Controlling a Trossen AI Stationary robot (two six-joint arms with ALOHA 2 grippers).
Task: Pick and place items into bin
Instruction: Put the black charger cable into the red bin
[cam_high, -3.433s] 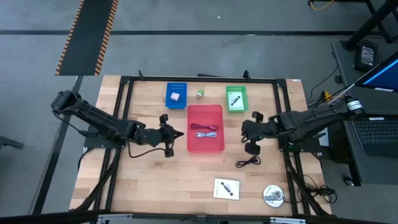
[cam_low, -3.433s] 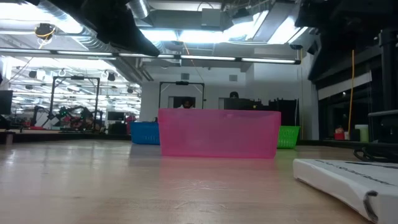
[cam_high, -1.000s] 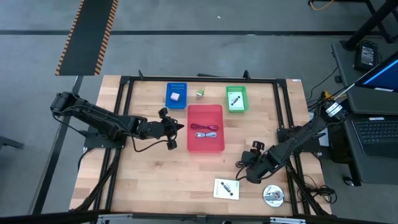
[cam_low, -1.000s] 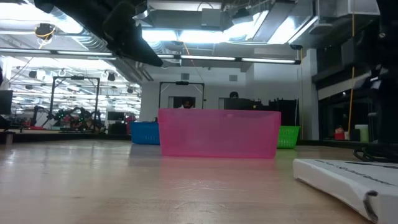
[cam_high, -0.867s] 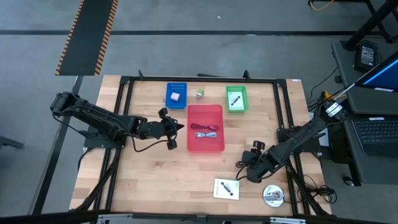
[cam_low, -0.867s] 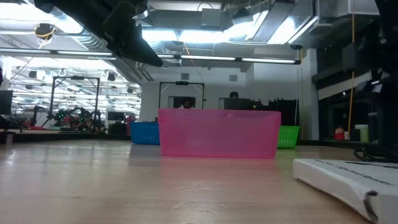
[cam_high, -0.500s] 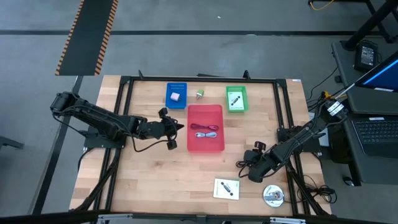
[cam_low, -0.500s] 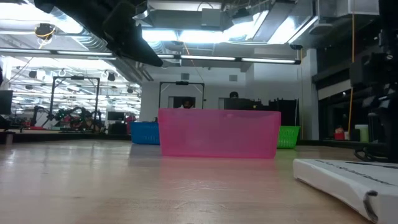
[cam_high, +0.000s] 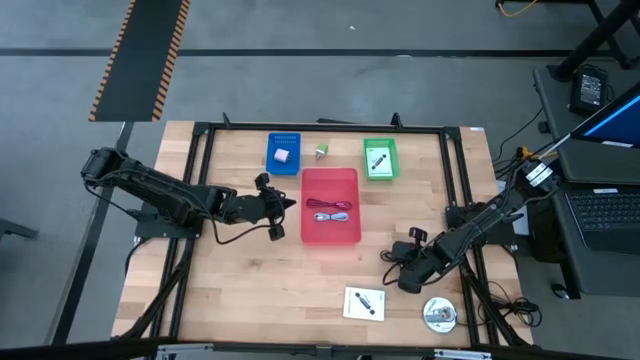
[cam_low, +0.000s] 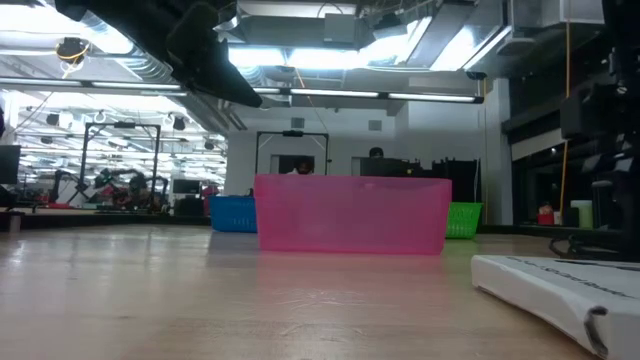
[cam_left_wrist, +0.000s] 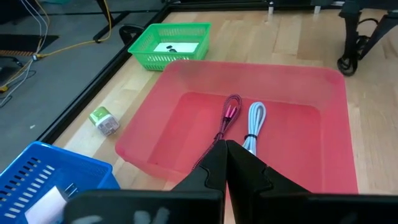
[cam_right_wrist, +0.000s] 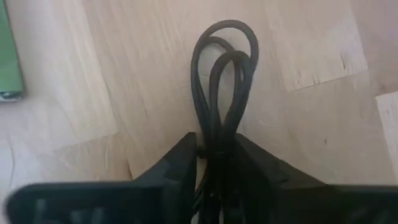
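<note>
Black coiled cable (cam_right_wrist: 221, 93) lies on wood table (cam_high: 240, 290), near right side, between red tray (cam_high: 330, 207) and white card w/ black part (cam_high: 364, 303). Right gripper (cam_right_wrist: 214, 152) is down at cable; wrist view shows both fingers closing around the bundle, loops sticking out past tips. High view: right gripper (cam_high: 405, 268) sits just above the card, silver disc (cam_high: 438, 314) nearby to its right.

Changes vs. earlier frames:
- 3.4 s ago right arm was up beside red tray's right edge; since then it has swung down toward the near edge, over the cable.
- Last 1 s: only a small shift of right gripper at the cable.
- Left gripper (cam_high: 283, 206) moved slightly toward the table's far side, then held.

Left gripper (cam_left_wrist: 225, 163): fingers pressed together, nothing between them, aimed at tray interior. Reddish cable (cam_left_wrist: 225, 119) and white cable (cam_left_wrist: 252, 126) lie inside red tray. Blue tray (cam_high: 283, 152) holds a pink block (cam_high: 282, 156); green tray (cam_high: 380, 158) holds a white-green packet (cam_high: 378, 161).
</note>
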